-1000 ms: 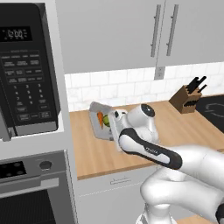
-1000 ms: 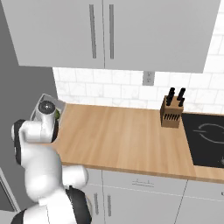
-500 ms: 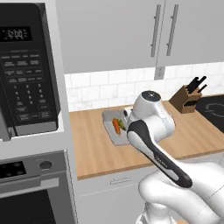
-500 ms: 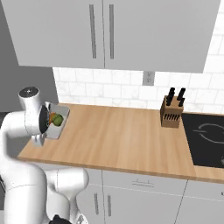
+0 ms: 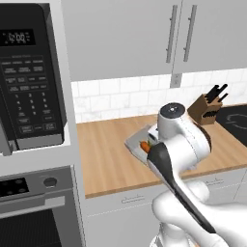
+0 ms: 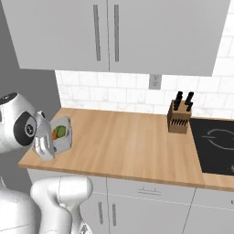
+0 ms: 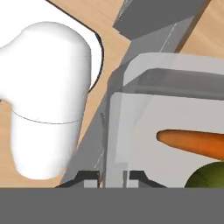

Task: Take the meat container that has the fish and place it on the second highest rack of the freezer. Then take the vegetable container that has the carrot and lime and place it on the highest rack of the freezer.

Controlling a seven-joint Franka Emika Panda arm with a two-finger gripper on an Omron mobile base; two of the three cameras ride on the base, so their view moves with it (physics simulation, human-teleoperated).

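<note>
From my left base view, the vegetable container (image 5: pixel 139 143) hangs tilted above the counter (image 5: pixel 106 159), left of the wrist. My gripper (image 7: pixel 112 177) is clamped on its near wall, the carrot (image 7: pixel 192 142) and lime (image 7: pixel 208 177) just beyond. I see no freezer, so I judge carrying comes next.

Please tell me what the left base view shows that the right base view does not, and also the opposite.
Left base view alone: the microwave and the oven below it, left of the counter.

Right base view alone: the lime in the container and more of the cooktop.

Both: the counter, the knife block, the upper cabinets, the tiled wall, the arm, and the carrot in the held container.
</note>
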